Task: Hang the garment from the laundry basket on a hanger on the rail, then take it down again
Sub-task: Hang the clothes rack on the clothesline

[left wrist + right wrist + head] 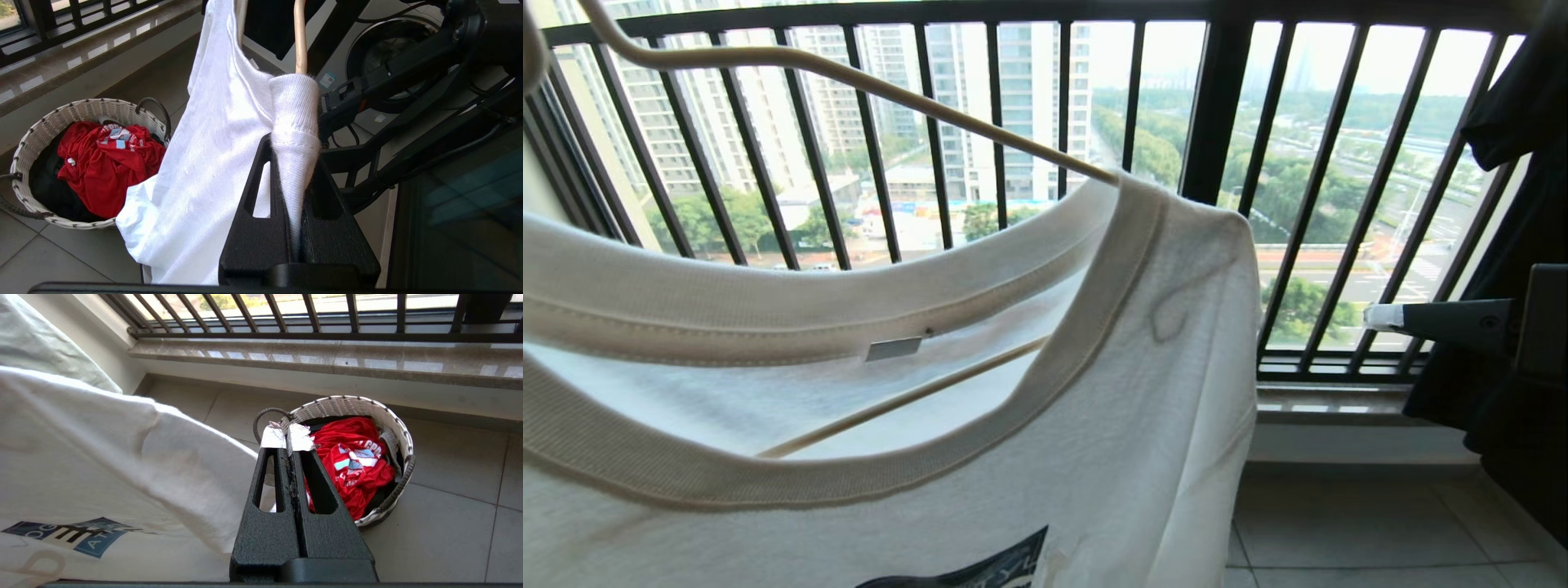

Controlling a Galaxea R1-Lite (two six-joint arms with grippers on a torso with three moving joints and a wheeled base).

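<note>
left fingers (261,192) pinch the t-shirt (204,163) collar on its wooden hanger (849,77), right gripper (288,437) shut empty over the laundry basket (392,424); likely mid-carry, next: hook onto rail.

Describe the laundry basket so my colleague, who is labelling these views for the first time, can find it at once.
Start at the dark barred window railing and drop past the stone sill to the tiled floor. There stands the laundry basket, small, round, white and woven, with dark loop handles. A crumpled red garment fills it, unlike the white T-shirt hanging nearby.
</note>
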